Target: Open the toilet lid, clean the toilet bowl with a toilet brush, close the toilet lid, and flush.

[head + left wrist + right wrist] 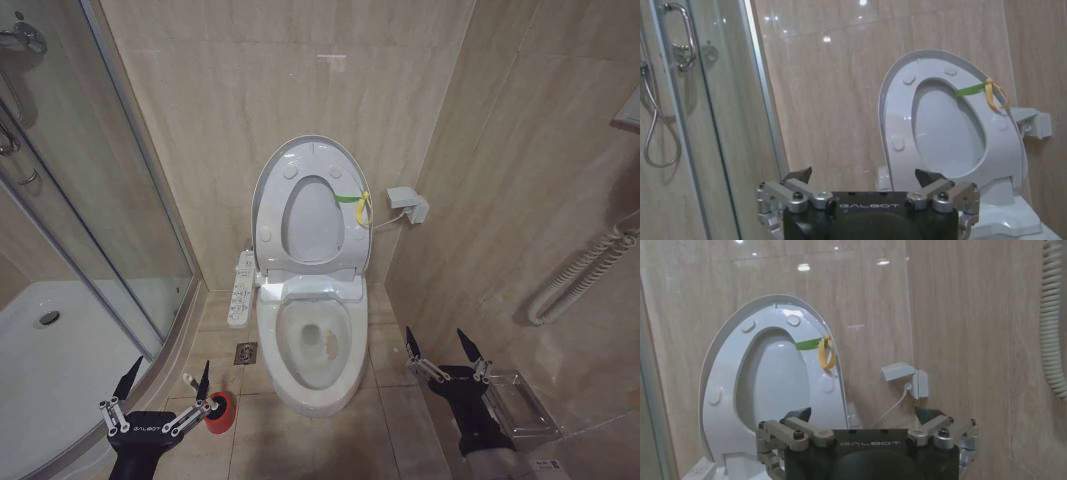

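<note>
Lid [310,165] up. Both grippers open, empty. I'd lower left gripper [163,385] squarely over brush [197,388] handle, keeping cup [220,412] upright.

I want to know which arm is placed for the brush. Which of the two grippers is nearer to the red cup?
The left gripper, low beside the shower tray: the red cup sits right by its fingertip. The right gripper is across the toilet bowl.

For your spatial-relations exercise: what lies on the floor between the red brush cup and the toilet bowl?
In the head view, a floor drain between the red cup and toilet bowl.
</note>
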Robot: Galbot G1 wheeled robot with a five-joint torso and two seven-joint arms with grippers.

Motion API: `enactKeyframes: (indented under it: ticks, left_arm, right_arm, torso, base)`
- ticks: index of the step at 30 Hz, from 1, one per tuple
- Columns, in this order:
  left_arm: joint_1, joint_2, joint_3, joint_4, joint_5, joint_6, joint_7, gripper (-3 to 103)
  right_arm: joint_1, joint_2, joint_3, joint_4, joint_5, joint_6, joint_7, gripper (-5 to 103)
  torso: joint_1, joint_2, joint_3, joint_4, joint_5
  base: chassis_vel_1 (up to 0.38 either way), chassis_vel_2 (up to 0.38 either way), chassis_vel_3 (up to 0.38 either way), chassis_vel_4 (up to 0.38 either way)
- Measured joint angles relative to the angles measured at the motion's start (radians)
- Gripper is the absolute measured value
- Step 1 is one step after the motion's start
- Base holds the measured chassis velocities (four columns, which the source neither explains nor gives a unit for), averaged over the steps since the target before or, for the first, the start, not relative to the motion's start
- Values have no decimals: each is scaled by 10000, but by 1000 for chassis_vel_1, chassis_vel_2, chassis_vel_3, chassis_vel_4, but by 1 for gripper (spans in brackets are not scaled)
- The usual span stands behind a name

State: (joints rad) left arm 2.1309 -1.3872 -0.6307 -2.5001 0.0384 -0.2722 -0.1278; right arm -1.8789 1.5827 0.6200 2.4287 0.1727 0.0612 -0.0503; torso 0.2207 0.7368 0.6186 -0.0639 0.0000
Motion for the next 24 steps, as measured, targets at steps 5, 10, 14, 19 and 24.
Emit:
enactKeyframes:
  ticks: [5,10,14,19,24]
  left_arm:
    - [0,0,0,0,0,0,0,100]
    - [0,0,0,0,0,0,0,100]
    - [0,0,0,0,0,0,0,100]
    - [0,0,0,0,0,0,0,100]
    - [0,0,0,0,0,0,0,100]
  right_arm:
    - [0,0,0,0,0,0,0,100]
    - [0,0,0,0,0,0,0,100]
    - [0,0,0,0,0,0,0,100]
    - [0,1,0,0,0,0,0,100]
    - [0,0,0,0,0,0,0,100]
  torso:
    - [0,0,0,0,0]
    - [0,0,0,0,0]
    - [0,0,0,0,0]
    - [0,0,0,0,0]
    - [0,0,0,0,0]
  base:
    - [0,0,0,0]
    - [0,0,0,0]
    - [0,0,0,0]
    - [0,0,0,0]
    - [0,0,0,0]
